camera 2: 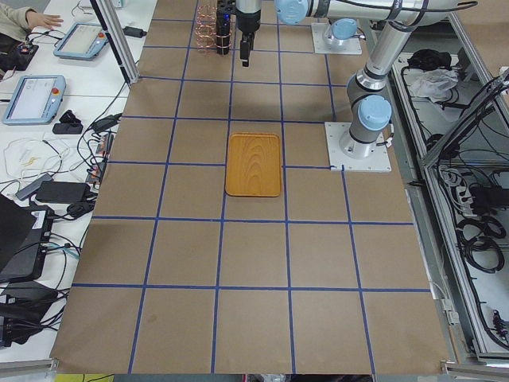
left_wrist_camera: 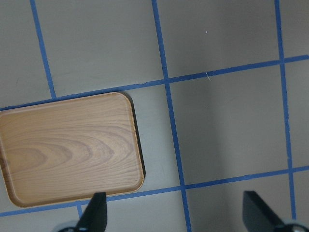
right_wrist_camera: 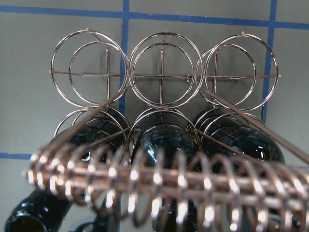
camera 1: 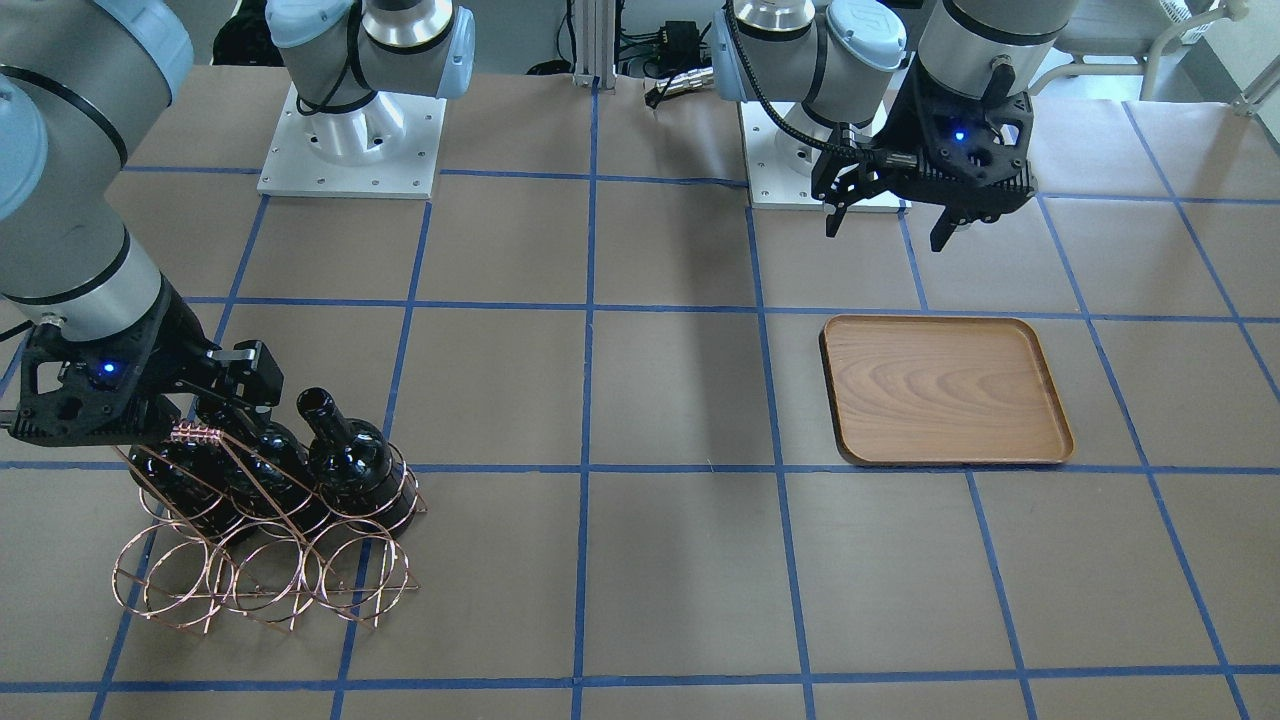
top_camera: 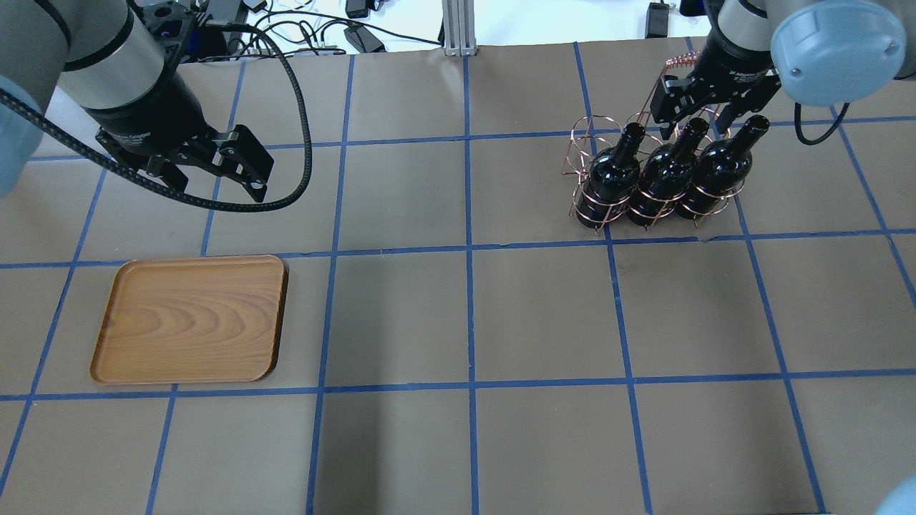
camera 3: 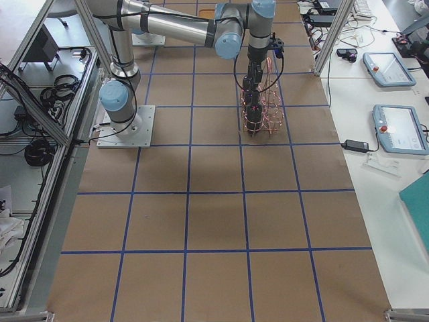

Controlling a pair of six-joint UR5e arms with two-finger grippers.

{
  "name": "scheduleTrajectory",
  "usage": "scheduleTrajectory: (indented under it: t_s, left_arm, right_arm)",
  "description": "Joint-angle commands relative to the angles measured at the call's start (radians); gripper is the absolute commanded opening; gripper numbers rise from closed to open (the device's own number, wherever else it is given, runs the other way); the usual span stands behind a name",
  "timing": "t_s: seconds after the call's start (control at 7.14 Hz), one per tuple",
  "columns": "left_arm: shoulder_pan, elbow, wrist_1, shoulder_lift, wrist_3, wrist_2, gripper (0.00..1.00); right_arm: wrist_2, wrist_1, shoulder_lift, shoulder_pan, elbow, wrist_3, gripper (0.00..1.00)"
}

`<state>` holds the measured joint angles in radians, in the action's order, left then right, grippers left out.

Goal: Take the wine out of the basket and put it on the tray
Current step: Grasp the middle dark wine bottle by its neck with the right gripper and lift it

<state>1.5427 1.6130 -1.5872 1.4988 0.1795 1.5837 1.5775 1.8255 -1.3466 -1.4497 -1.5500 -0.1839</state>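
Note:
Three black wine bottles [top_camera: 667, 182] stand side by side in the lower rings of the copper wire basket [top_camera: 583, 136], necks pointing up. My right gripper [top_camera: 698, 123] is open and straddles the neck of the middle bottle [camera 1: 270, 460], beside the coiled handle [right_wrist_camera: 159, 181]. The wooden tray [top_camera: 189, 318] lies empty on the left side of the table. My left gripper [top_camera: 215, 172] is open and empty, hovering above the table beside the tray; its fingertips [left_wrist_camera: 96, 212] show in the left wrist view with the tray [left_wrist_camera: 67, 150] below.
The basket's upper rings [right_wrist_camera: 164, 72] hold nothing. The table is brown paper with a blue tape grid [top_camera: 469, 247]. The arm bases [camera 1: 350, 130] stand at the robot's edge. Cables and a post [top_camera: 458, 25] lie past the far edge.

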Motion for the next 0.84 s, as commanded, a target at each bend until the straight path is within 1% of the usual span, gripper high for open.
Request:
scheduleTrajectory:
  t_s: [0.0, 0.14, 0.28, 0.56, 0.7]
  left_arm:
    - [0.001, 0.002, 0.001, 0.000, 0.000, -0.001, 1.00]
    - [0.001, 0.002, 0.001, -0.002, 0.000, 0.001, 1.00]
    - [0.001, 0.002, 0.001, -0.002, 0.000, 0.001, 1.00]
    - [0.001, 0.002, 0.000, 0.000, 0.000, 0.001, 1.00]
    - [0.001, 0.011, 0.000, -0.002, 0.000, 0.001, 1.00]
  right_arm:
    - [-0.010, 0.003, 0.009, 0.000, -0.001, 0.001, 0.75]
    - [0.001, -0.003, 0.009, -0.001, -0.001, 0.001, 0.64]
    - [-0.004, -0.008, 0.009, -0.001, -0.004, 0.001, 0.57]
    - [-0.001, -0.012, 0.009, -0.001, -0.008, -0.005, 0.56]
    - [0.001, -0.011, 0.012, -0.001, -0.007, -0.017, 0.45]
